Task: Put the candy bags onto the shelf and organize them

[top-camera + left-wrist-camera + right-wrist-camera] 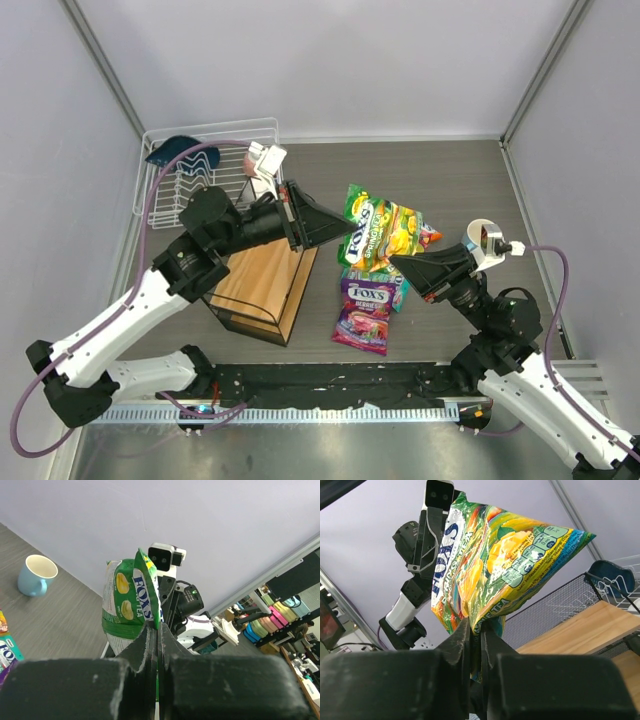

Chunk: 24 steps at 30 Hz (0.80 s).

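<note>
We see the green candy bag held up over the table, just right of the shelf. The left gripper is clenched on its left edge, with its fingers pressed together around the plastic. The right gripper pinches the same bag by its other end, jaws nearly together. From above, we see the one bag stretch between the two grippers.

Below it on the table lies the purple bag, flat, with the teal bag partly tucked under its upper edge. The shelf stands on the left, its wooden boards bare. Behind it, we see a white wire dish rack, and a pale blue mug stands on the right.
</note>
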### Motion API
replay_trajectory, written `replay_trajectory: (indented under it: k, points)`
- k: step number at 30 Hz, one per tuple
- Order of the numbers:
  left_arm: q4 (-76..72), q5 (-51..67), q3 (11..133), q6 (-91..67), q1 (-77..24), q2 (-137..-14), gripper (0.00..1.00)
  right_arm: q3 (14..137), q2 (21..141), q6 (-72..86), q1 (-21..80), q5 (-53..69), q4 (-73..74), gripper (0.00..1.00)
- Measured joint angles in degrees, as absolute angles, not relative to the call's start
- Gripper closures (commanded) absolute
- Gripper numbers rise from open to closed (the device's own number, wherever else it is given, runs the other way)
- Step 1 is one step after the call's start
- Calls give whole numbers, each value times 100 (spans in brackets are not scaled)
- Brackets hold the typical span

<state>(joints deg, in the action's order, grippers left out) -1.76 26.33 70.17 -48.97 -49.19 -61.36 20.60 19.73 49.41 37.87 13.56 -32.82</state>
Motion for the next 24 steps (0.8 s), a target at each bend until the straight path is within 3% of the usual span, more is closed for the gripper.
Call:
replay_trajectory:
  k: [3,4,6,7,10,12,13,15,24]
  points:
    - [-143,2591,6984,-4860,-4899,-6136,99,2086,1973,4945,3787,1328,-3186,99]
    - [-117,2567,6980,-4827,-4890,-6128,89,2097,1973,4943,3787,1315,-3142,99]
    - [-30,2517,6976,-4718,-4871,-6099,77,2123,1973,4945,3787,1278,-3041,99]
    - [54,2471,6973,-4648,-4862,-6073,59,2143,1975,4947,3787,1269,-2980,99]
    - [405,2215,6969,-4351,-4845,-5927,27,2204,1999,4958,3787,1238,-2862,99]
    - [685,1962,6967,-4104,-4845,-5784,17,2252,2064,4974,3787,1201,-2858,99]
    - [836,1835,6971,-3994,-4840,-5710,8,2285,2102,4976,3787,1175,-2838,99]
    - [1090,1564,6976,-3795,-4834,-5568,0,2351,2178,4980,3787,1129,-2794,99]
    - [2425,215,7317,-2880,-4829,-4875,0,2842,2648,5009,3787,840,-2324,99]
